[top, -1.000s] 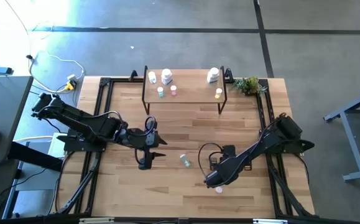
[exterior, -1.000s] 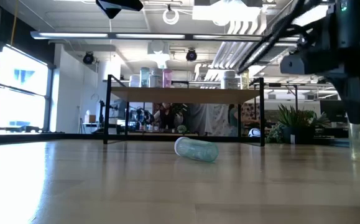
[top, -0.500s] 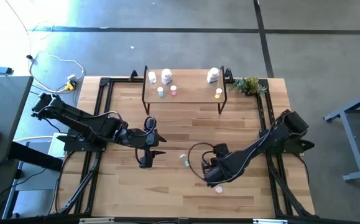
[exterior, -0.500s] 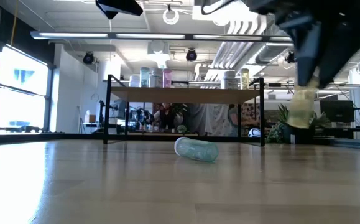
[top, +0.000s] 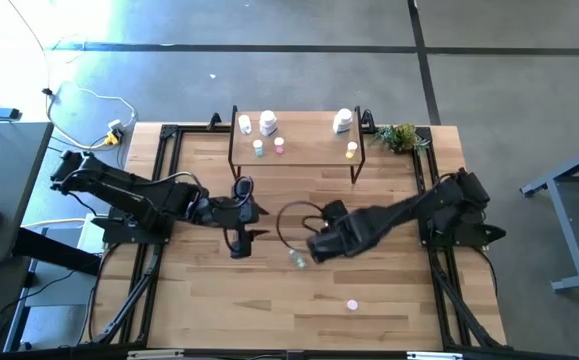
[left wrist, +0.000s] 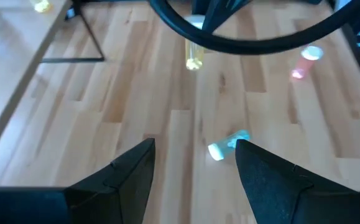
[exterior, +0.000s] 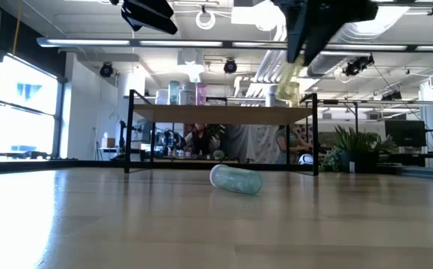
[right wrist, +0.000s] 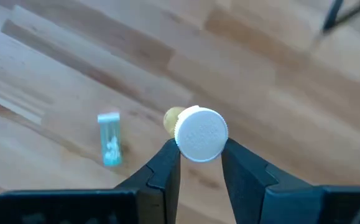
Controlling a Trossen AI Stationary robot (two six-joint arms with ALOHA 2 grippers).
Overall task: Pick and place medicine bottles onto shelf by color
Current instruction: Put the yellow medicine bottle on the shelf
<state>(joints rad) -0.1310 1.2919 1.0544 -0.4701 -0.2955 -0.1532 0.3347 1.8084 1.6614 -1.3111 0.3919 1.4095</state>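
Right tool (right wrist: 198, 158): both fingers closed against a yellow bottle (right wrist: 195, 132) with a white cap, held clear of the surface (top: 389, 290). In the low view the same bottle (exterior: 291, 71) hangs high, about level with the shelf top. From above, the right tool (top: 314, 245) sits mid-surface, in front of the shelf (top: 309, 152).

Just below that tool, a pale green bottle (top: 296, 259) lies on its side on the wood; also seen in the low view (exterior: 235, 179) and from both wrists (left wrist: 228, 144) (right wrist: 109, 139). A pink bottle (top: 351, 304) stands alone nearer the front edge, well apart from the green one.

Left tool (left wrist: 195, 171): fingers spread wide, nothing between them. It hovers left of centre (top: 241, 240), near the right tool.

Shelf top carries three white bottles (top: 268, 123), plus small green, pink and yellow ones. A small plant (top: 401, 135) sits beside the shelf's right end.
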